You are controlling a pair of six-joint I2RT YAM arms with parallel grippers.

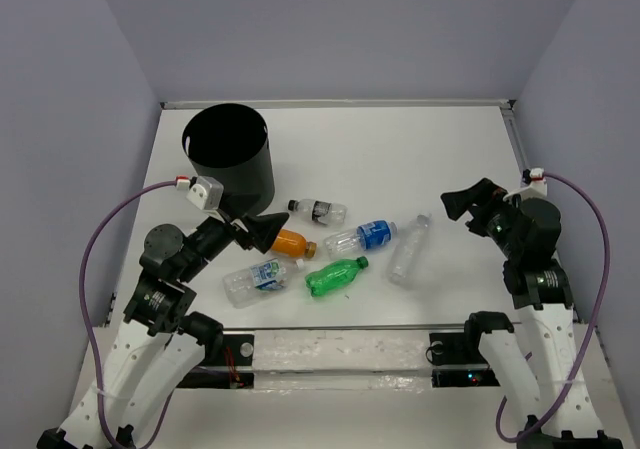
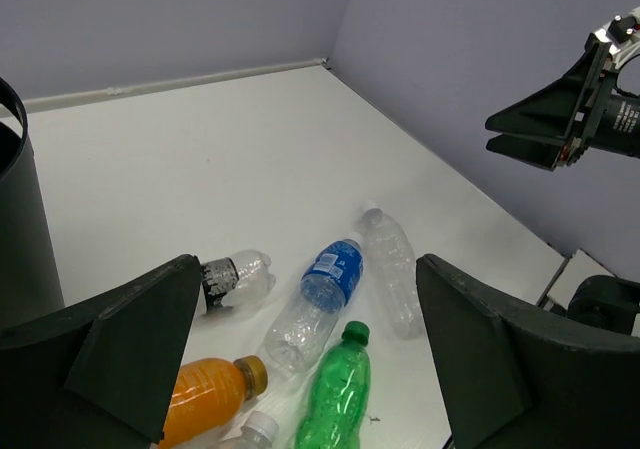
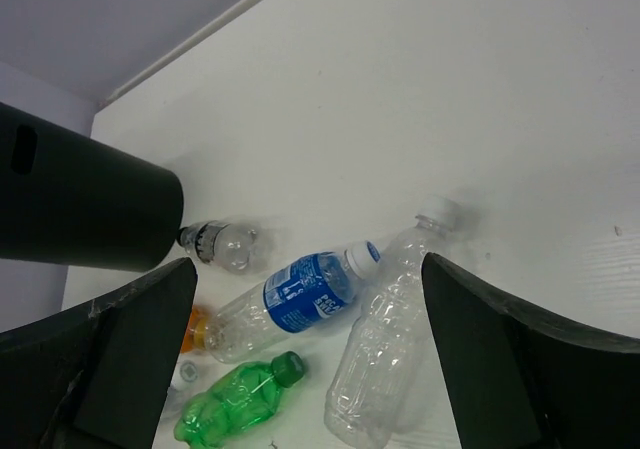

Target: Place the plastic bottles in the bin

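Bin stands upright far left on the table in the top view; all six bottles lie on their sides in a loose cluster near-centre, none in yet. Dark-label bottle is farthest, orange bottle just nearer, blue-label bottle and bare bottle to the right, green bottle and teal-label bottle nearest. L gripper hangs high over the table, well above the orange bottle; R gripper sits well right of the cluster. L wrist view: its fingers are spread wide w/ nothing btwn them, blue-label and green bottles framed below. R wrist view: fingers likewise spread and empty, bare bottle nearest in frame. Risks, as I judge: round bottles on their sides may roll or squirt out of an off-centre pinch; orange, green and teal-label lie so close that a descending finger could land on a neighbour; the L arm works tight against the thin bin, so a careless swing could shove or tip it. Hard to read: bin interior is just dark; teal-label bottle shows only its cap in both wrist views; orange bottle is part-hidden behind a finger in both.
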